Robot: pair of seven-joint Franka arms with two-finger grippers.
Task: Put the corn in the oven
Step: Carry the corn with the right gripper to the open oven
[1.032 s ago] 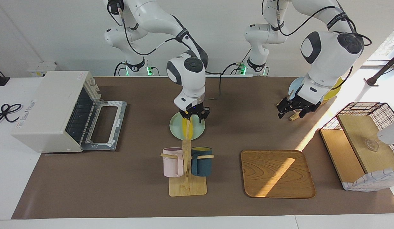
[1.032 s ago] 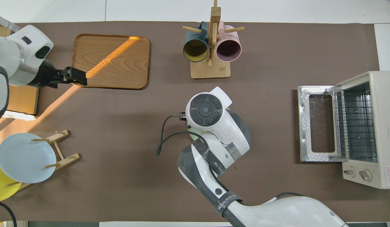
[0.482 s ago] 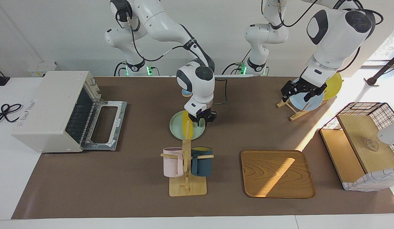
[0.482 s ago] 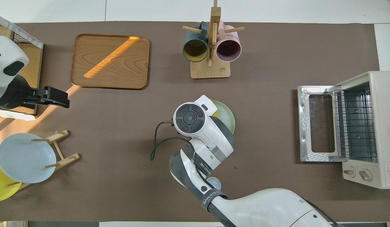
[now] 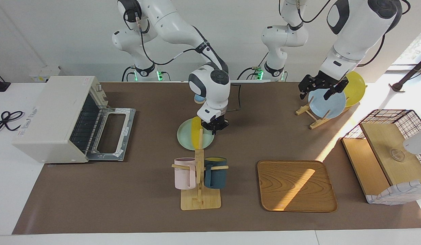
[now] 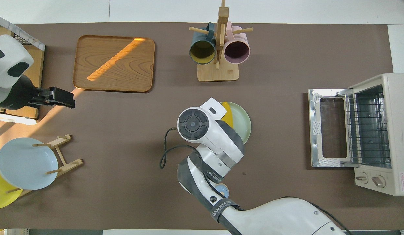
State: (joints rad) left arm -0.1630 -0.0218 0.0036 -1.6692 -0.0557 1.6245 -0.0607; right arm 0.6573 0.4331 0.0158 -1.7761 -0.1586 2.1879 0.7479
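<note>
The yellow corn (image 5: 196,131) lies on a pale green plate (image 5: 185,136) at the middle of the table; it also shows in the overhead view (image 6: 228,114) on the plate (image 6: 243,123). My right gripper (image 5: 214,128) is down at the plate's rim on the side toward the left arm, beside the corn, fingers close together on the rim. Its wrist hides the fingers in the overhead view. The off-white oven (image 5: 54,115) stands at the right arm's end, its door (image 5: 112,132) folded down open and the wire rack (image 6: 368,130) bare. My left gripper (image 5: 321,89) is open, raised between the plate rack and the wooden tray.
A mug rack (image 5: 199,177) with a pink and a dark blue mug stands farther from the robots than the plate. A wooden tray (image 5: 295,185), a rack with a blue plate (image 5: 327,102) and a yellow plate, and a wire basket (image 5: 387,149) are toward the left arm's end.
My right gripper moved from over the corn to the plate's rim, and the plate with the corn slid a little toward the oven. My left arm rose and drew back toward its base.
</note>
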